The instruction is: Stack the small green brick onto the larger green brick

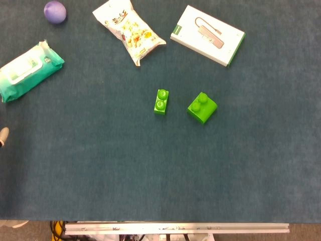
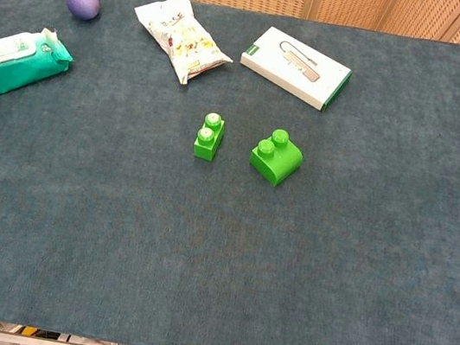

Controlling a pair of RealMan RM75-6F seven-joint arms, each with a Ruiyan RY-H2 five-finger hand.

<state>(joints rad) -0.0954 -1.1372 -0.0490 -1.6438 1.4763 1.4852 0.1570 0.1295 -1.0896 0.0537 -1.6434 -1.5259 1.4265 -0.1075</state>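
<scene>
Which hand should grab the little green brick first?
Probably left. The small green brick lies left of the larger green brick, and a pale tip, maybe the left hand, shows at the head view's left edge. No right hand is visible.

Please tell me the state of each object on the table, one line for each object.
small green brick: on the cloth, studs up, not stacked
larger green brick: on the cloth, studs up, top bare
wet wipes pack: lying flat, flap closed
snack bag: lying flat
white box: closed
purple ball: resting
</scene>
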